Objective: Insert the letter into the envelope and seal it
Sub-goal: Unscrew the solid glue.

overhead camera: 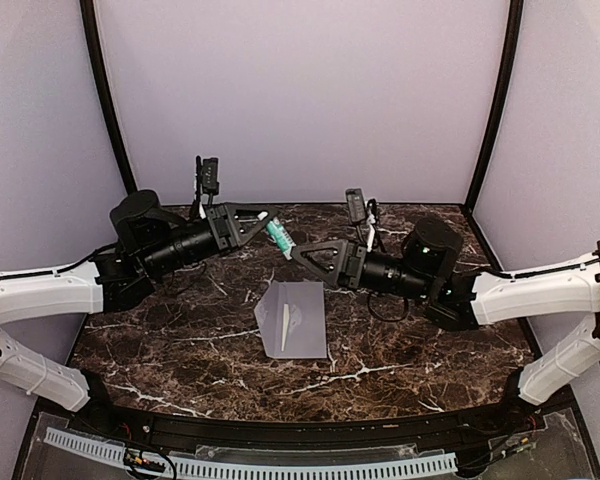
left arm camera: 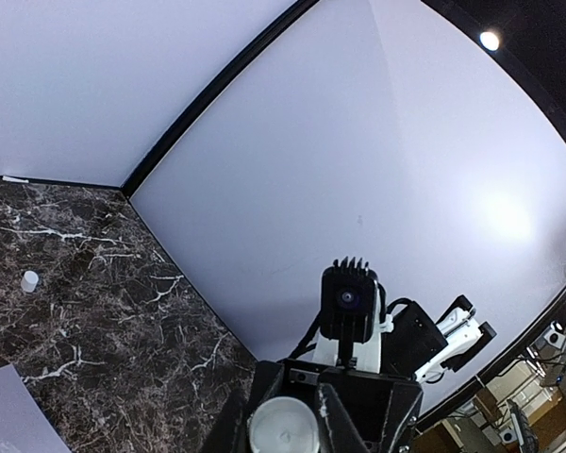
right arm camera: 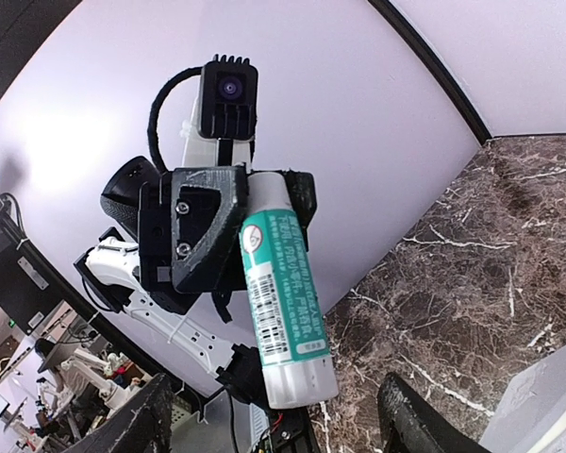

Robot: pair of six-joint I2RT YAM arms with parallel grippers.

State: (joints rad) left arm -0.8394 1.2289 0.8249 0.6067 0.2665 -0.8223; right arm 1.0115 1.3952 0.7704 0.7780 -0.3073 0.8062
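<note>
The grey envelope (overhead camera: 293,318) lies flat at the table's middle. Its corners also show in the left wrist view (left arm camera: 8,415) and the right wrist view (right arm camera: 547,415). The cream letter lies on the envelope. My left gripper (overhead camera: 265,222) is shut on a teal glue stick (overhead camera: 278,236) and holds it in the air behind the envelope. The stick's round end shows between the left fingers (left arm camera: 283,427). My right gripper (overhead camera: 300,252) is open and faces the stick. In the right wrist view the glue stick (right arm camera: 281,302) hangs between my spread fingers (right arm camera: 415,425) without touching them.
A small white cap-like piece (left arm camera: 29,280) sits on the dark marble table (overhead camera: 180,340) towards the back. Lilac walls close in the back and both sides. Both arms meet above the far half of the table.
</note>
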